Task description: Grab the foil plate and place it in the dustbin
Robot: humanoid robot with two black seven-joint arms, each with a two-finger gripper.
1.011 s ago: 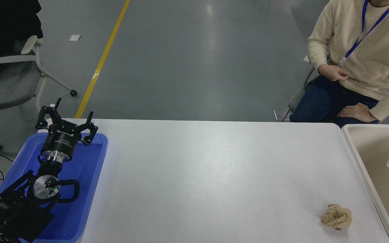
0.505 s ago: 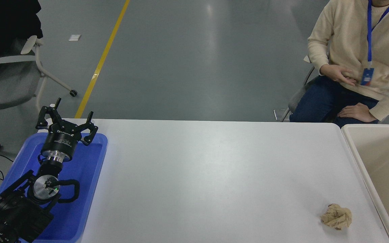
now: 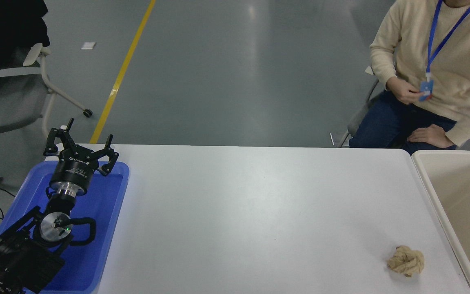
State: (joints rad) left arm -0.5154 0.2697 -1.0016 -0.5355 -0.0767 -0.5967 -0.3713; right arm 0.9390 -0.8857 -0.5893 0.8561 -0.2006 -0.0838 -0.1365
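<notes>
The beige dustbin stands against the table's right end, cut off by the picture's right edge; the part of its inside that shows holds nothing. The foil plate is out of view. My left gripper is parked at the lower left over a blue tray, open, with nothing between its fingers. My right arm does not show in the picture.
A small crumpled tan paper ball lies on the white table near its front right corner. A person in a cream sweater sits at the far right with a hand on a blue badge. A grey chair stands at the far left.
A shiny foil piece that showed at the right edge inside the dustbin a second ago is gone from view. The person's hand moved to the badge. My left arm has stayed still.
</notes>
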